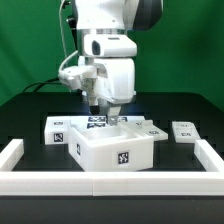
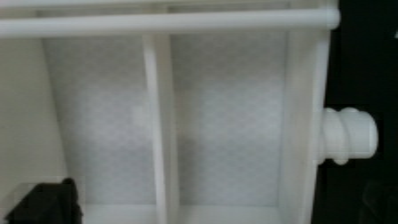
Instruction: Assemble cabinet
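Tags [image 1: 124, 157] on the cabinet [image 1: 100, 150] are too small to read; fingers [image 1: 110, 110] are open.

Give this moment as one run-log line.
arm: above large white plastic cabinet box | gripper: at its top, jaws open | small white tagged panel: lying apart, exterior view's right

No words, brands or numbers can be read. The only signs are black-and-white square tags [image 1: 124, 157]: on the cabinet, on the pieces behind it, and on the left panel [image 1: 57, 127] and the right panel [image 1: 185, 131] of the exterior view. Their patterns are too small to decode.
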`<act>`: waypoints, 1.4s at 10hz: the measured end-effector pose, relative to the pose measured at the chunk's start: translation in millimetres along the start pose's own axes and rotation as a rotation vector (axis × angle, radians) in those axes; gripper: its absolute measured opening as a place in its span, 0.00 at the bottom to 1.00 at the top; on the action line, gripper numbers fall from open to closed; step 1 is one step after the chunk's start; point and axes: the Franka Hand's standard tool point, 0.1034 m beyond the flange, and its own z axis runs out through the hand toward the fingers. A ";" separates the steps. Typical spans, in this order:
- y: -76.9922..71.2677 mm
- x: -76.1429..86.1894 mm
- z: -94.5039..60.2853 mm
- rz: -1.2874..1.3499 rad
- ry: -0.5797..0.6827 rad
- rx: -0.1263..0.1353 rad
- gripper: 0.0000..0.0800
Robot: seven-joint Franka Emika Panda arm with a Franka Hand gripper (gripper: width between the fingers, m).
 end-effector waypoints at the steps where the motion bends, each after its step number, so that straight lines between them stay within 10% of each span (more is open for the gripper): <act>1: -1.6 -0.5 0.5 0.008 0.001 0.004 1.00; 9: -48.1 26.3 31.0 0.024 0.048 0.073 1.00; 13: -47.4 26.6 38.5 0.041 0.057 0.089 0.99; 14: -43.8 24.0 36.5 0.049 0.055 0.091 0.79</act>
